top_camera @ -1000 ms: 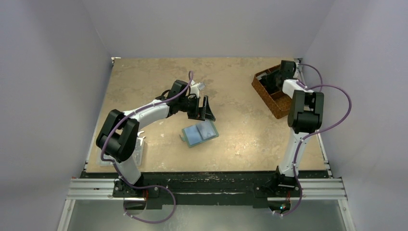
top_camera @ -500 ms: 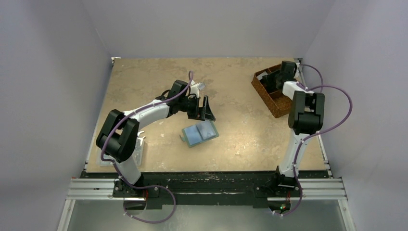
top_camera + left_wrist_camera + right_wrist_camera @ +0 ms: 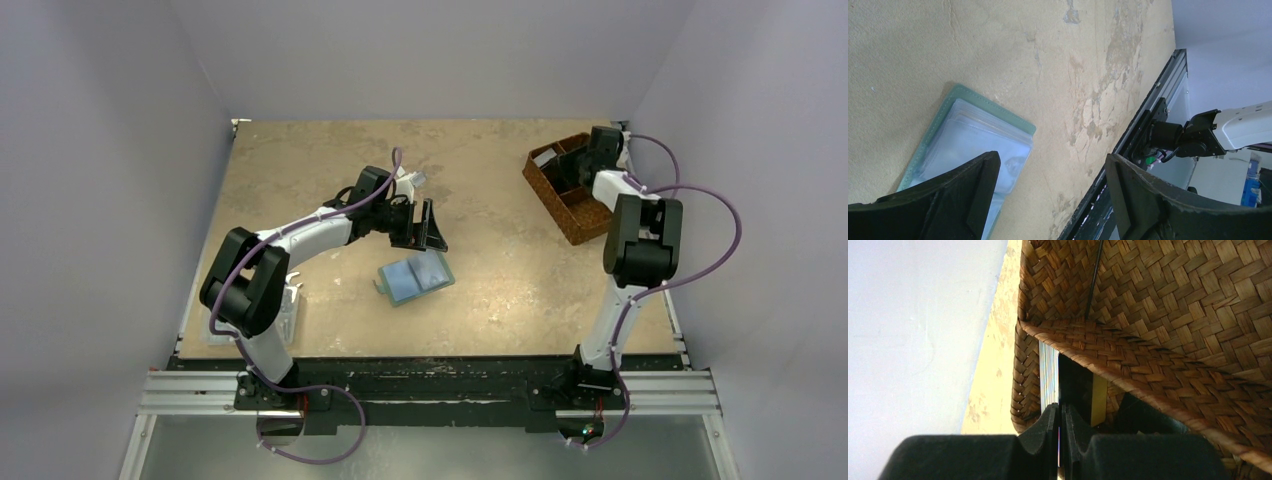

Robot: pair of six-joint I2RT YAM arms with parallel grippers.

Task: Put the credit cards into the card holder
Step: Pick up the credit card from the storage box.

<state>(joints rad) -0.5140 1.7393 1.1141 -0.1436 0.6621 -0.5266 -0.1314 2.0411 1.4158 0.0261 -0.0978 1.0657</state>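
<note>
The card holder [image 3: 415, 278] lies opened flat on the table, its pale blue-green pockets [image 3: 973, 145] facing up. My left gripper [image 3: 425, 235] hovers just behind it, jaws wide open [image 3: 1050, 165] and empty, one finger over the holder's edge. My right gripper [image 3: 598, 140] reaches down into the brown woven basket [image 3: 560, 205] at the back right. In the right wrist view its jaws [image 3: 1058, 407] are pressed together on the thin edge of a credit card standing upright. A stack of cards seen edge-on and a yellow card [image 3: 1099, 400] stand in the same compartment.
The basket's woven divider [image 3: 1148, 355] runs across just above the right fingers. A clear plastic box [image 3: 290, 305] sits by the left arm's base. The table's near metal rail [image 3: 1148, 125] and side walls bound the area.
The right jaws have closed onto the card's edge inside the basket, and the right arm's elbow has shifted slightly to the right. The left arm and card holder have not moved.
</note>
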